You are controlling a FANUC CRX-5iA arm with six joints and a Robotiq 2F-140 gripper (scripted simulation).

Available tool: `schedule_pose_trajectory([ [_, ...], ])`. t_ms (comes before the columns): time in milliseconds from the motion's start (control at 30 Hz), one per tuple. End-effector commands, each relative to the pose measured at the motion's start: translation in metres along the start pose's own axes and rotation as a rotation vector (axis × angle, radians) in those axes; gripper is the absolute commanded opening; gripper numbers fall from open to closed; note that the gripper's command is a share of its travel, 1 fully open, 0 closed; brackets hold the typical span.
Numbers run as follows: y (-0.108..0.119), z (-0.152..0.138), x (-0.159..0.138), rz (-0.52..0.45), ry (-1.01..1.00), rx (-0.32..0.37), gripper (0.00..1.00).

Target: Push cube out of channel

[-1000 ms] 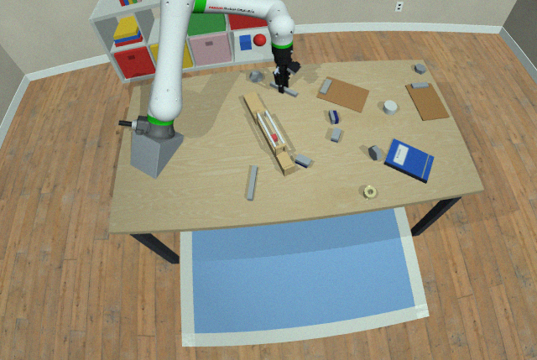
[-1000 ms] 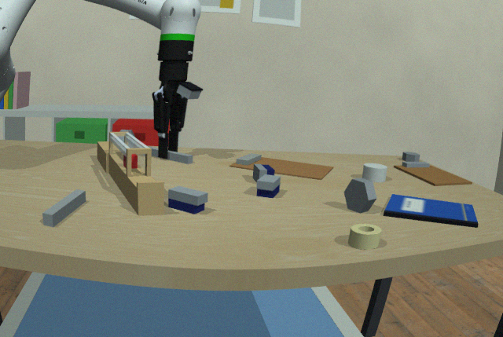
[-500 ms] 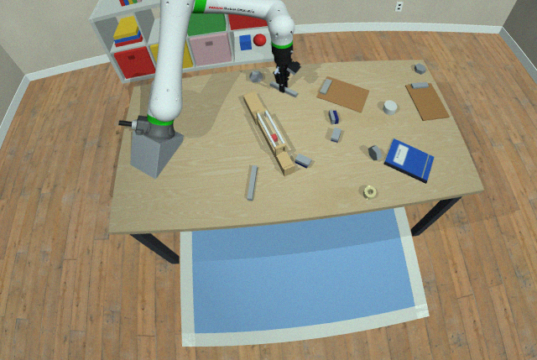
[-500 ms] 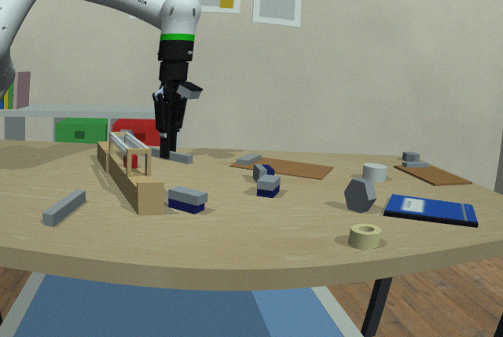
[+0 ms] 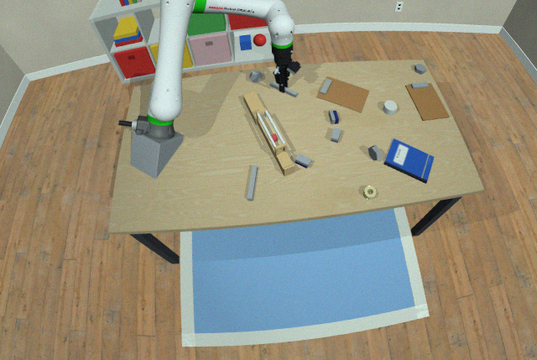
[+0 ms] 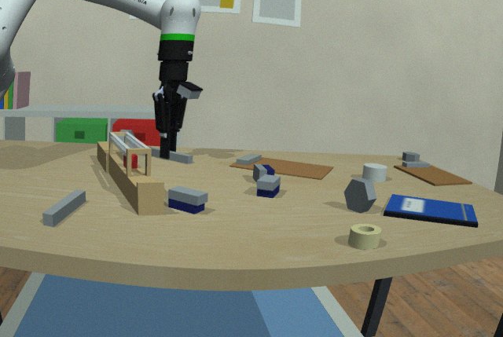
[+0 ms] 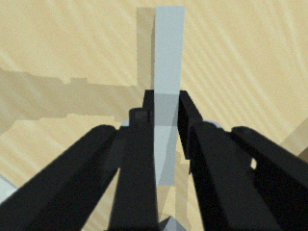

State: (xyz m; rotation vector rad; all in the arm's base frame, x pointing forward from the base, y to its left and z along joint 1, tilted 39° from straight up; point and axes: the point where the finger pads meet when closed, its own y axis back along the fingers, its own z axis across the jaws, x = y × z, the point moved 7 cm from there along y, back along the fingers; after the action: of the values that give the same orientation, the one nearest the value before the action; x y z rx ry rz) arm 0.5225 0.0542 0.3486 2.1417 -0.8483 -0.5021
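A wooden channel (image 5: 268, 130) lies slantwise in the middle of the table, with clear rails on top. It also shows in the exterior view (image 6: 126, 170). The red cube (image 5: 273, 137) sits inside it, nearer its front end, and shows between the posts (image 6: 130, 160). My gripper (image 5: 282, 86) is at the back of the table, beyond the channel's far end, pointing down. It is shut on a long grey bar (image 5: 285, 90) that lies on the table (image 6: 178, 151). In the wrist view the bar (image 7: 166, 91) runs between my fingers.
A second grey bar (image 5: 252, 181) lies left of the channel's front end. Grey-and-blue blocks (image 5: 303, 159), (image 5: 336, 133), (image 5: 333, 116), a grey hexagonal block (image 5: 374, 152), a blue book (image 5: 409, 159), two brown boards (image 5: 343, 93), (image 5: 427, 101), a white cylinder (image 5: 389, 106) and a tape ring (image 5: 369, 191) lie to the right.
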Motion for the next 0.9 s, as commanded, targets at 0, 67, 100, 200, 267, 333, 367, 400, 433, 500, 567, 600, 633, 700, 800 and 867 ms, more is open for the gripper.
schedule_pose_trajectory([
  [0, 0.001, 0.000, 0.000, 0.001, 0.000, 0.001, 0.10],
  [67, 0.001, 0.000, 0.000, 0.001, 0.000, 0.001, 0.10],
  [100, 0.001, 0.000, 0.000, 0.001, 0.000, 0.001, 0.10],
  [200, 0.001, 0.000, 0.000, 0.001, 0.000, 0.001, 0.10],
  [267, 0.001, 0.000, 0.000, 0.001, 0.000, 0.001, 0.10],
  [333, 0.001, 0.000, 0.000, 0.001, 0.000, 0.001, 0.10],
  [367, 0.001, 0.000, 0.000, 0.001, 0.000, 0.001, 0.10],
  [400, 0.001, 0.000, 0.000, 0.001, 0.000, 0.001, 0.10],
  [433, 0.002, 0.000, 0.000, 0.001, 0.000, 0.001, 0.10],
  [500, 0.010, 0.000, 0.000, 0.001, 0.000, 0.001, 0.10],
  [567, 0.026, 0.000, 0.000, 0.001, 0.000, 0.001, 0.10],
  [600, 0.026, 0.000, 0.000, 0.001, 0.000, 0.001, 0.10],
  [633, 0.026, 0.000, 0.000, 0.001, 0.000, 0.001, 0.10],
  [700, 0.047, 0.000, 0.000, 0.001, 0.000, 0.001, 0.10],
  [800, 0.082, 0.000, 0.000, 0.001, 0.000, 0.001, 0.10],
  [867, 0.100, 0.000, 0.000, 0.001, 0.000, 0.001, 0.10],
])
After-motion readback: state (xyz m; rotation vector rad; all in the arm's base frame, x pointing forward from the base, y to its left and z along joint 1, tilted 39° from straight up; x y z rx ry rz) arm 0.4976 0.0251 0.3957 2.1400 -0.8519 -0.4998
